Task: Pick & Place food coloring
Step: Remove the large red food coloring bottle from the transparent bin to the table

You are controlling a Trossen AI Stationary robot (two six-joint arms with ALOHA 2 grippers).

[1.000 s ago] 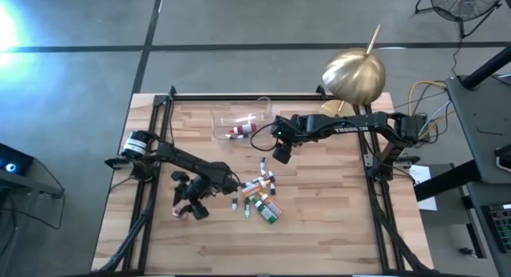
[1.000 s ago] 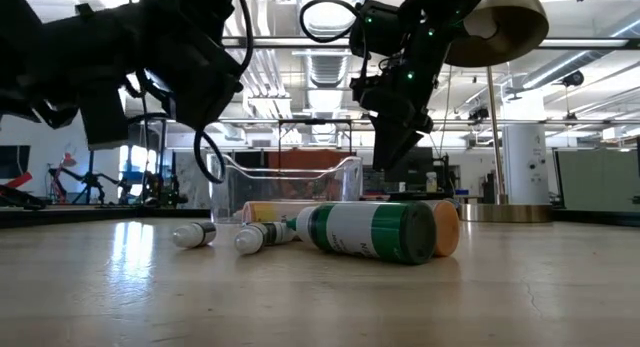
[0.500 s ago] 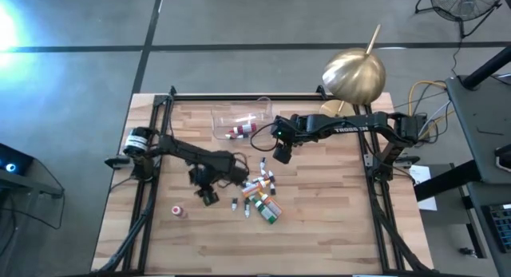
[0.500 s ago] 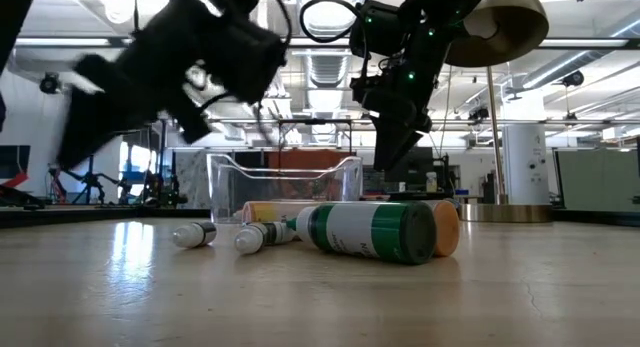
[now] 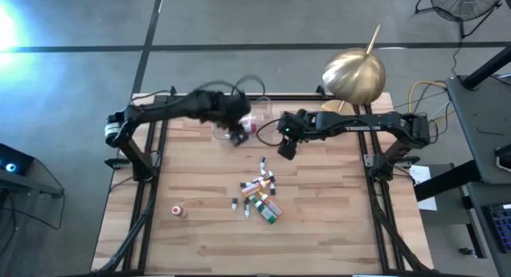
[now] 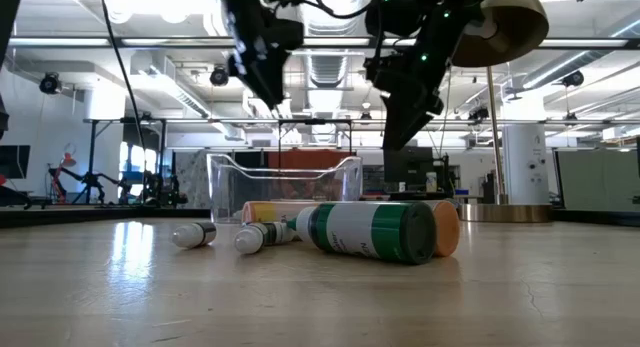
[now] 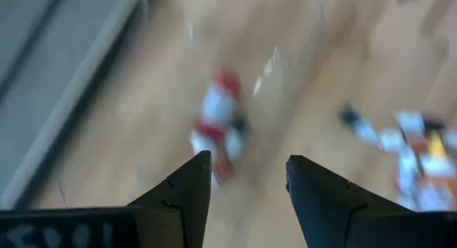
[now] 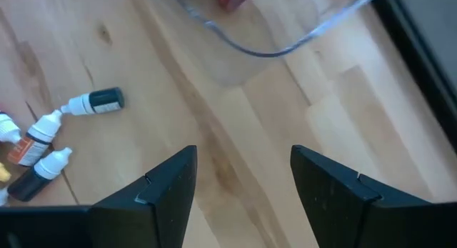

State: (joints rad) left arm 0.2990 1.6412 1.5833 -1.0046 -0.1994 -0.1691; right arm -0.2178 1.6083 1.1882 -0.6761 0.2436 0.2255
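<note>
My left gripper (image 5: 236, 133) is up over the clear tray (image 5: 226, 117) at the far side of the table (image 5: 319, 237). Its fingers (image 7: 187, 191) stand a little apart and nothing is between them. Under them I can see a red and white bottle (image 7: 218, 126) lying in the tray, but it looks blurry to me.

My right gripper (image 5: 286, 148) hangs just to the right of the tray, above bare wood. Its fingers (image 8: 166, 187) are about half open and hold nothing. The round edge of the tray shows past them.

Most of the food coloring bottles (image 5: 260, 195) lie in a small heap near the middle of the table, closer to the near edge. Some are orange, one is green, some are dark, and they have small white caps. One dark bottle (image 8: 96, 101) lies a bit apart from the heap, on the side toward my right gripper. One small bottle (image 5: 179, 211) lies alone far off to the left, near the table's near edge.

A big gold dome (image 5: 354, 74) sits at the far right corner.
</note>
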